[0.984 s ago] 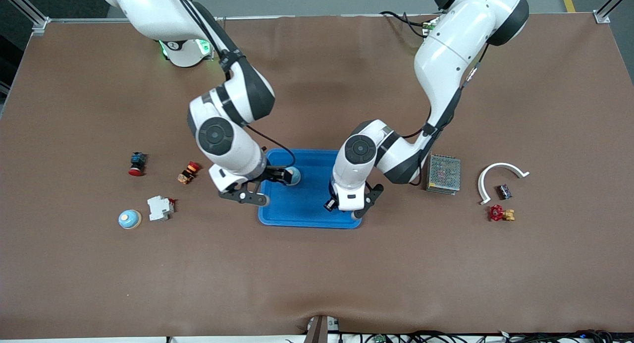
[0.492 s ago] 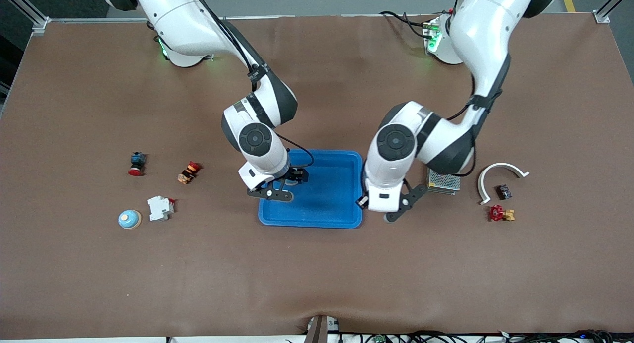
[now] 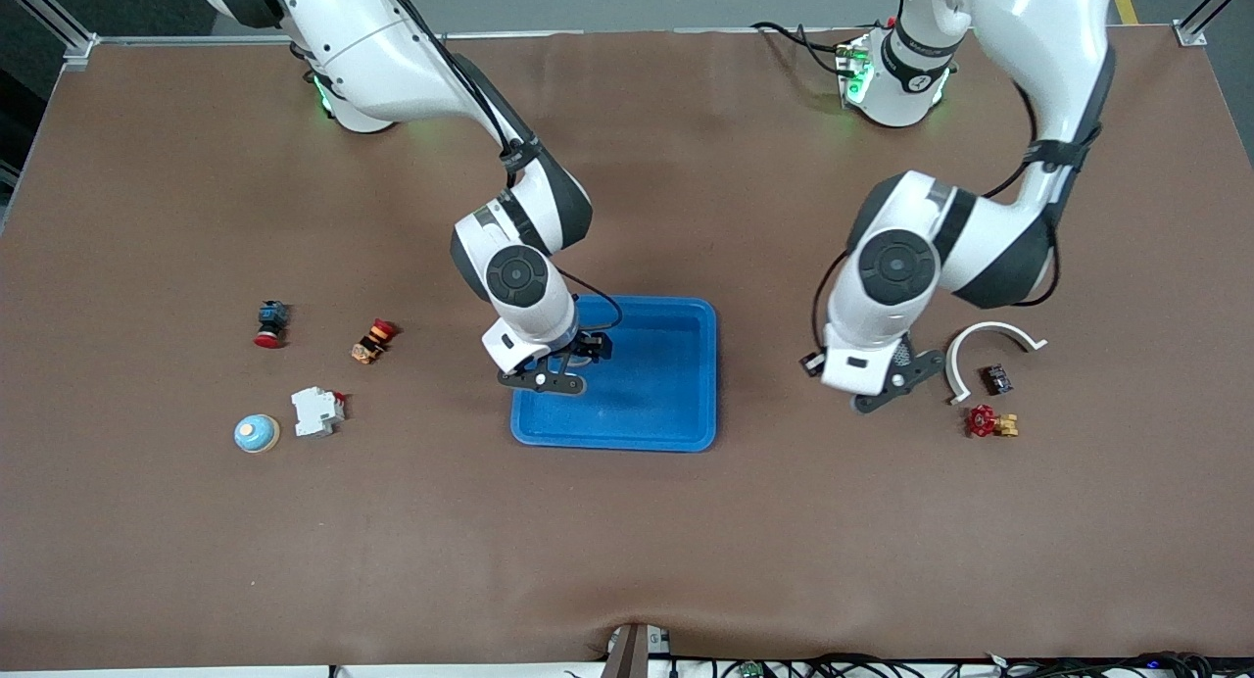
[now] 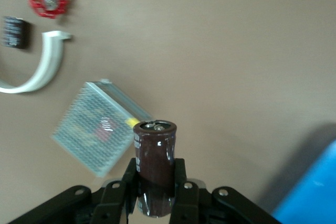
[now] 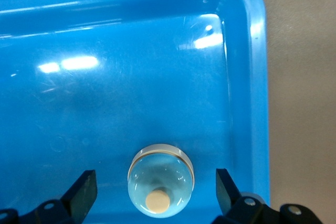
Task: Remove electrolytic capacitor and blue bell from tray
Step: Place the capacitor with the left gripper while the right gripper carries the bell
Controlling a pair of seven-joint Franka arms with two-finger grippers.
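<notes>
While right tool [image 5: 152, 192] gapes, left tool [image 4: 156, 192] clamps capacitor [image 4: 155, 153].

The bell [image 5: 160, 187] sits in the tray [image 3: 666, 418] between the right hand's [image 3: 560, 368] spread fingers, while the left hand [image 4: 156, 195] holds the capacitor [image 4: 155, 153] over the mesh box [image 4: 97, 127].

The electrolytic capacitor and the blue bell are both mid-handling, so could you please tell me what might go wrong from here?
The left gripper pinches only the electrolytic capacitor's lower end; the smooth can might tip or slip onto the mesh box below. The right gripper is open astride the blue bell in the tray; its rounded dome may squirt out when squeezed.
</notes>
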